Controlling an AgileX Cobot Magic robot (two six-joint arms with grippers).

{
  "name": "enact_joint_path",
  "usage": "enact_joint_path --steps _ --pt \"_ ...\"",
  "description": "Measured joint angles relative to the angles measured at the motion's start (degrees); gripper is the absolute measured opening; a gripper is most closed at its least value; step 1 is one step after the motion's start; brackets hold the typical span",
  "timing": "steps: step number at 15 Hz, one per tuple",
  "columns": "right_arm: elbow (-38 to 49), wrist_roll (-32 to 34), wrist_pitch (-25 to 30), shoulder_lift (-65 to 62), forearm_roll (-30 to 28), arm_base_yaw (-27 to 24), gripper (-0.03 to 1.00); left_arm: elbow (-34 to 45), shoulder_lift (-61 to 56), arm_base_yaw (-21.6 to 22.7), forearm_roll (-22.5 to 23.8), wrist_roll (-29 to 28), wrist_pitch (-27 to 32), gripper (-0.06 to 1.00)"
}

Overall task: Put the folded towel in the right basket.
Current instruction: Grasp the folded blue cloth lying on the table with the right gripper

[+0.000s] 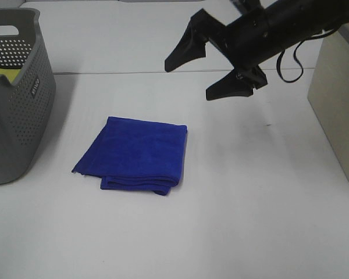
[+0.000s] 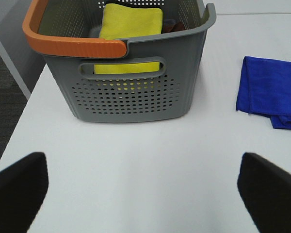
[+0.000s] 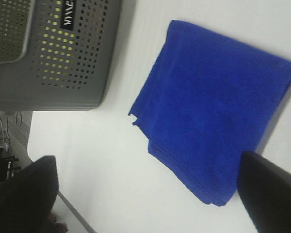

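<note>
A folded blue towel [image 1: 136, 156] lies flat on the white table, left of centre. It also shows in the left wrist view [image 2: 271, 92] and the right wrist view [image 3: 213, 116]. My right gripper [image 1: 206, 70] is open and empty, hovering in the air above and to the right of the towel, its fingers [image 3: 269, 194] spread wide. The right basket [image 1: 340, 99] is a beige container at the right edge. My left gripper [image 2: 145, 189] is open and empty near the grey basket; it does not show in the exterior view.
A grey perforated basket [image 1: 14, 99] with an orange handle [image 2: 72, 46] stands at the left edge and holds a yellow towel [image 2: 131, 24]. The white table [image 1: 250, 203] runs to the front.
</note>
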Motion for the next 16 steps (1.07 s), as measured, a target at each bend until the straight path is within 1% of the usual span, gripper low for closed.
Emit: enact_joint_path --steps 6,8,11,14,16 --pt "0.0 0.1 -1.1 12.0 -0.1 0.0 0.96 0.0 0.0 0.0 0.0 0.0 0.0 0.99" --pt "0.0 0.1 -1.6 14.8 0.6 0.0 0.96 0.0 0.0 0.0 0.0 0.0 0.0 0.99" --pt "-0.1 0.1 -3.2 17.8 3.6 0.0 0.96 0.0 0.0 0.0 0.0 0.0 0.0 0.99" --pt "-0.1 0.1 -5.8 19.8 4.4 0.0 0.95 0.0 0.0 0.0 0.0 0.0 0.0 0.99" --pt "-0.1 0.1 -6.1 19.9 4.8 0.0 0.94 0.0 0.0 0.0 0.0 0.0 0.0 0.99"
